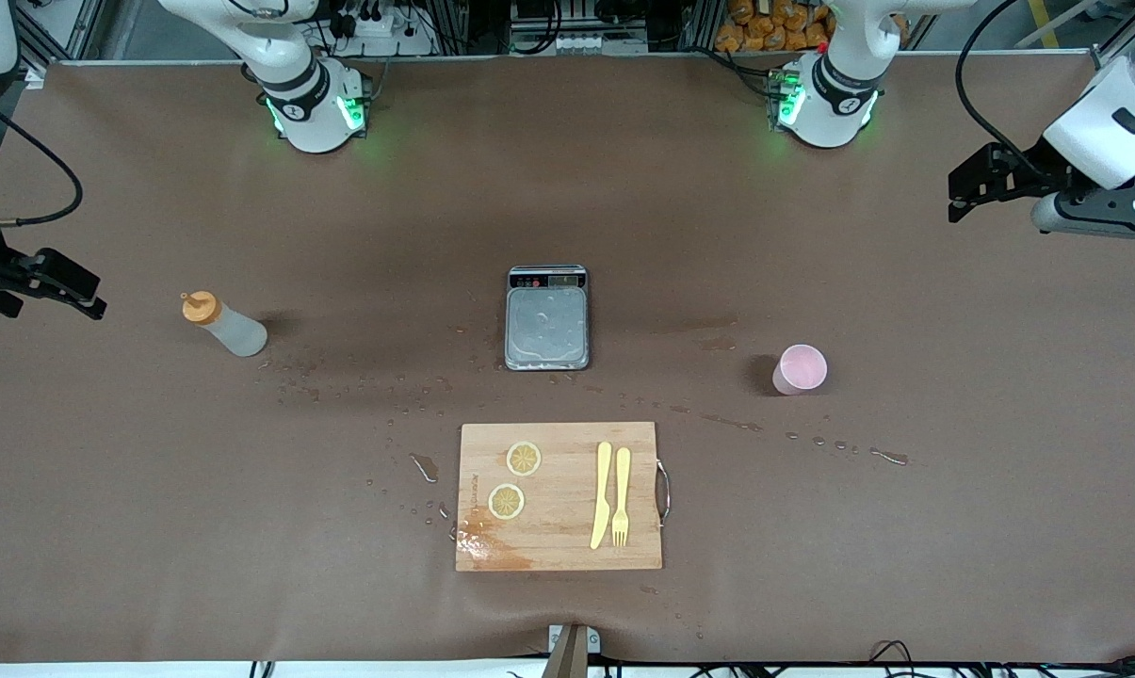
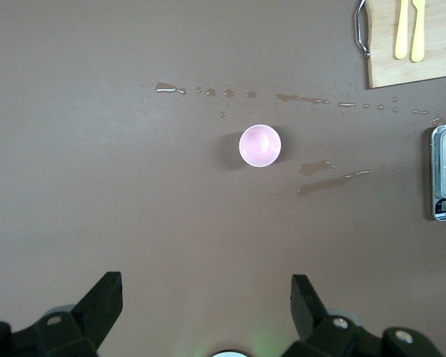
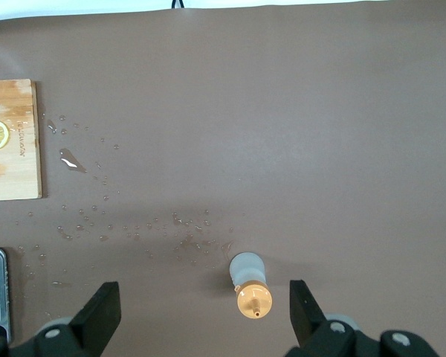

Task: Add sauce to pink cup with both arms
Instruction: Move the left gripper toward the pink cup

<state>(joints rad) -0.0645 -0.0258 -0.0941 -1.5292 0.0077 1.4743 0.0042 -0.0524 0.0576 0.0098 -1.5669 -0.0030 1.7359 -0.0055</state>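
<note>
The sauce bottle (image 1: 226, 327), whitish with an orange nozzle cap, stands on the brown table toward the right arm's end. It also shows in the right wrist view (image 3: 249, 281), seen from above. The pink cup (image 1: 799, 369) stands upright toward the left arm's end and looks empty in the left wrist view (image 2: 260, 145). My right gripper (image 1: 77, 287) hangs open and empty in the air over the table's edge beside the bottle (image 3: 203, 305). My left gripper (image 1: 958, 198) (image 2: 206, 297) hangs open and empty in the air, over the table's end, apart from the cup.
A small metal scale (image 1: 547, 317) sits mid-table. Nearer the front camera lies a wooden cutting board (image 1: 558, 452) with two lemon slices (image 1: 524, 459), a yellow knife (image 1: 602, 494) and fork (image 1: 621, 496). Water drops and streaks (image 1: 732, 423) dot the table between the things.
</note>
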